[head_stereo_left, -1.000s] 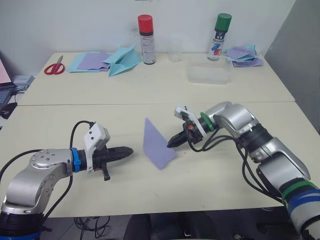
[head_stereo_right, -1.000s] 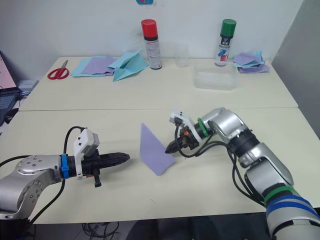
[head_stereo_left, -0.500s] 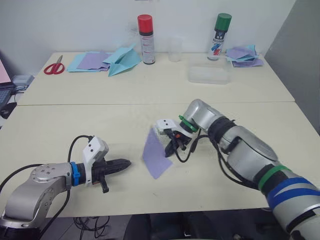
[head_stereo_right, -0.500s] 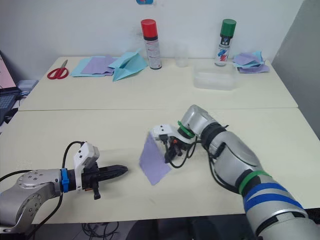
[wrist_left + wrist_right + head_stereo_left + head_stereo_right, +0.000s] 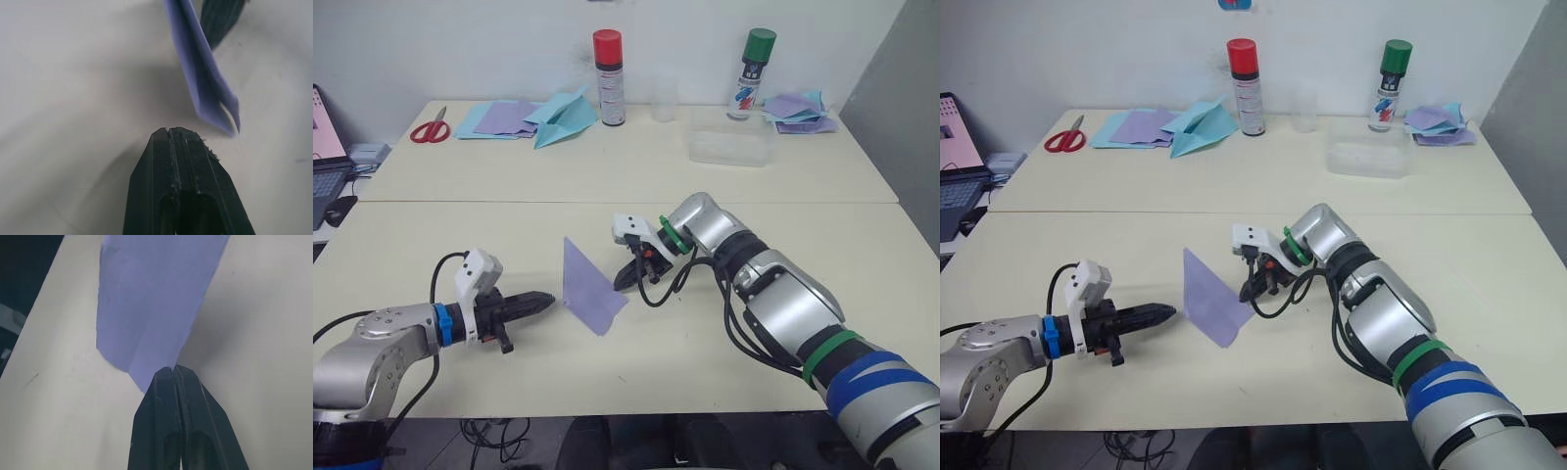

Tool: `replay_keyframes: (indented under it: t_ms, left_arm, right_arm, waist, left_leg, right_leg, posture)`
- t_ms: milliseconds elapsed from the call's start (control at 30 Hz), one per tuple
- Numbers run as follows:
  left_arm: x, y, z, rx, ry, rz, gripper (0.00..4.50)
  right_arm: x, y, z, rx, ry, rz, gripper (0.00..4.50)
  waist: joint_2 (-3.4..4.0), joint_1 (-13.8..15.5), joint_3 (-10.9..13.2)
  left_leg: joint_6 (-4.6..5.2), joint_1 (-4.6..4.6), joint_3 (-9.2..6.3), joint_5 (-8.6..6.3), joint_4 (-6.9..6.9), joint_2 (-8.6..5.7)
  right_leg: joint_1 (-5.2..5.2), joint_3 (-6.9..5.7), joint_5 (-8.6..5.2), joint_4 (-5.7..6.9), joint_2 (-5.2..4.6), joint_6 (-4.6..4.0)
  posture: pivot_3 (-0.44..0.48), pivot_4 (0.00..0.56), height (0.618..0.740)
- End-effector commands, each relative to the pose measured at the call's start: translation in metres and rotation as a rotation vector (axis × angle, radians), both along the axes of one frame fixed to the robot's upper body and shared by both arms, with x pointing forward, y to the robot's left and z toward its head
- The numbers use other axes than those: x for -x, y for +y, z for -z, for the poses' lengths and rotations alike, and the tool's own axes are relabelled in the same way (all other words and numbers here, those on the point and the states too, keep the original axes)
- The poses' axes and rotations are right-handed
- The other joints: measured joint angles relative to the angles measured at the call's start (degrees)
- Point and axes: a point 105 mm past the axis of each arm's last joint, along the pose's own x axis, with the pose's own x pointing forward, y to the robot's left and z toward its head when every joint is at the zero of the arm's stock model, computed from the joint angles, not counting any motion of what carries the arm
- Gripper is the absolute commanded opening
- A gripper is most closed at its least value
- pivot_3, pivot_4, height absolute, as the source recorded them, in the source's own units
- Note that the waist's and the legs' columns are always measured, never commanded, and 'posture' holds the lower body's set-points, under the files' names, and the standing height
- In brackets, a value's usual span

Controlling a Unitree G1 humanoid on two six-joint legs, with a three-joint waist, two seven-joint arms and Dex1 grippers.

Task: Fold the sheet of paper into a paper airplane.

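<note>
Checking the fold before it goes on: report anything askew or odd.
The sheet of paper stands on edge, tilted, instead of lying flat, a corner pinched in the shut right claw. The shut left claw points at it, apart from it. Nothing torn or spilled.

The near table [image 5: 724, 362] is bare around the folded sheet of paper [image 5: 586, 291], which stands up between the left gripper [image 5: 544, 299] and the right gripper [image 5: 621, 283]. The far table is crowded along its back edge by scissors [image 5: 430, 129], paper sheets [image 5: 504, 117], two spray cans [image 5: 608, 63] and a clear tray [image 5: 729, 147].
</note>
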Motion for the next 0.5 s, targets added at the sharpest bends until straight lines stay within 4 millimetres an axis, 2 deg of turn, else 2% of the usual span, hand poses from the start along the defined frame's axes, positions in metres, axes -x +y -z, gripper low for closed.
replay_keyframes:
  t_ms: [33,133,233,333,467,500]
  left_arm:
    - [-0.002,0.0,-0.023,0.096,-0.014,0.035,0.26]
    - [-0.005,-0.001,-0.037,0.14,-0.006,0.063,0.96]
    - [-0.006,-0.001,-0.044,0.141,0.013,0.092,1.91]
    - [-0.009,0.002,-0.036,0.097,0.038,0.09,2.87]
    - [-0.022,0.0,-0.028,0.086,0.023,0.057,4.04]
    - [-0.025,-0.002,-0.027,0.089,0.021,0.059,4.04]
  right_arm:
    - [0.002,0.006,-0.008,-0.03,-0.021,-0.012,0.01]
    - [0.003,0.006,-0.005,-0.026,-0.018,-0.013,0.0]
    - [0.004,0.005,-0.004,-0.024,-0.019,-0.013,0.0]
    - [0.005,0.006,-0.005,-0.03,-0.021,-0.012,0.0]
    - [0.006,0.007,-0.008,-0.035,-0.023,-0.027,0.0]
    - [0.007,0.007,-0.008,-0.035,-0.022,-0.033,0.0]
  waist:
    - [-0.02,0.02,-0.01]
    - [-0.02,-0.01,-0.01]
    - [-0.02,-0.12,-0.01]
    - [-0.02,-0.13,-0.01]
    - [-0.02,-0.05,-0.01]
    - [-0.03,-0.01,-0.02]
  left_leg:
    - [0.0,0.0,0.01,0.0,0.0,0.0]
    - [0.0,0.01,0.0,0.0,0.01,0.0]
    - [-0.01,0.02,0.0,0.01,0.05,-0.02]
    - [-0.01,0.05,-0.01,0.01,0.05,-0.04]
    - [-0.02,0.06,0.01,0.01,0.11,-0.04]
    - [-0.02,0.04,0.01,0.01,0.18,-0.04]
  right_leg:
    - [0.0,-0.02,0.0,0.01,0.0,0.0]
    - [-0.01,-0.01,0.0,0.06,0.01,0.0]
    - [0.0,-0.03,0.0,0.12,0.03,0.0]
    - [0.0,-0.03,0.0,0.16,0.06,0.0]
    - [0.0,-0.03,0.0,0.23,0.06,0.0]
    - [-0.01,-0.05,0.0,0.27,0.06,0.0]
  posture:
    - [0.0,0.15,0.74]
    - [0.0,0.15,0.74]
    - [0.0,0.15,0.74]
    - [0.0,0.15,0.74]
    - [0.0,0.15,0.74]
    - [0.0,0.15,0.74]
